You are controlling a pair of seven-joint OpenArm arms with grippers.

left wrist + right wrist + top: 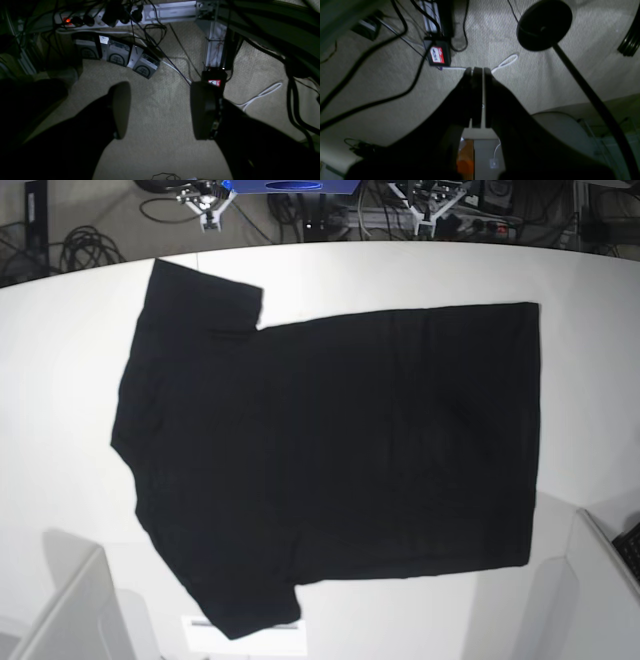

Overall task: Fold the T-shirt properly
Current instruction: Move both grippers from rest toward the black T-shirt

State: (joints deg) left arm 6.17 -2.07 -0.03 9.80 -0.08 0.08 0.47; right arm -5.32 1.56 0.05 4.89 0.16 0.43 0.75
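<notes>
Left gripper (pixel 160 110): released, two fingers (pixel 121 110) well apart, nothing between, only beige carpet (pixel 160 140) below. Right gripper (pixel 477 71): clenched, two fingers (pixel 470 100) pressed together, holding nothing, likewise above carpet. Both grippers seen at the top edge of the base view.

Outward in the left wrist view: one small black box with a red label (pixel 214 81) just past the right fingertip, one looped white cable (pixel 262 93) beside it, three grey power bricks (pixel 117 53) in a row farther off, one white power strip (pixel 85 18) with a red lit switch at the top, several dark cables draped about.

Outward in the right wrist view: same kind of red-labelled box (pixel 437 55) near the fingertips, one white cable loop (pixel 507 61) just beside them, one round black stand base (pixel 543 25) with a slanting pole farther right, several black cables across the left.

One T-shirt (pixel 330 460), black, spread flat on the white table (pixel 60 380) in the base view, collar end toward that view's left, hem toward its right. Two sleeves: one reaching the top left, one the bottom. Well apart from both grippers, touched by neither.
</notes>
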